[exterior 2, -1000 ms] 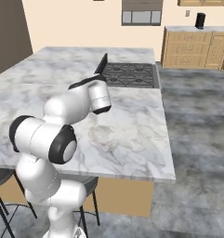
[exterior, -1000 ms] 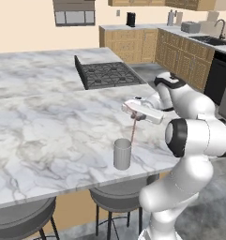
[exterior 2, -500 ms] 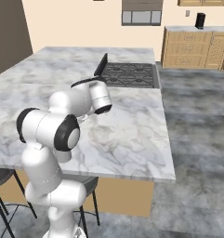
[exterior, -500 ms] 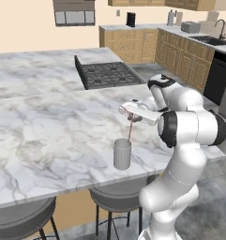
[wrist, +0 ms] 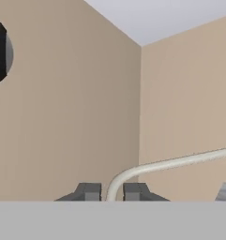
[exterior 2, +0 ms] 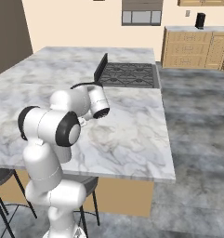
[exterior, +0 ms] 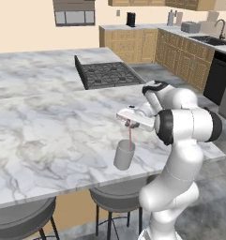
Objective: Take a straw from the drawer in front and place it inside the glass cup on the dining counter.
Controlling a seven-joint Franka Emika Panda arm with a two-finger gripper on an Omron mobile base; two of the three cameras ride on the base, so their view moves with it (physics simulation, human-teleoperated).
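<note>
One item in hand: straw (exterior: 130,136), pinched near its top by the jaws (exterior: 128,124), lower end already inside the cup (exterior: 124,154)
jaws: nearly pressed together on the thin tube; in the hand view the tips (wrist: 112,192) sit either side of a pale bent tube (wrist: 170,162), which I take to be the straw's bent top curving off toward 3 o'clock
straw pose: hangs close to vertical from the jaws down past the cup rim; can't tell if the tip touches the cup bottom
cup: tilted to the right on the marble surface (exterior: 48,126), near its front edge, directly under the jaws; stovetop (exterior: 105,74) well apart at 12 o'clock from it
handling, straw: judged very light, thin, slick plastic; crushes or kinks under a hard squeeze, and can pivot in a two-point pinch. Best hold is on the straight shaft just below the bend, not on the bend
handling, cup: judged light and easy to tip; a sideways push from the straw on the rim could topple it, so let go with the straw vertical
risk: straw is taller than the cup, so it will lean on the rim once freed; could flip out if released too high
progress: judged near the end, release left
</note>
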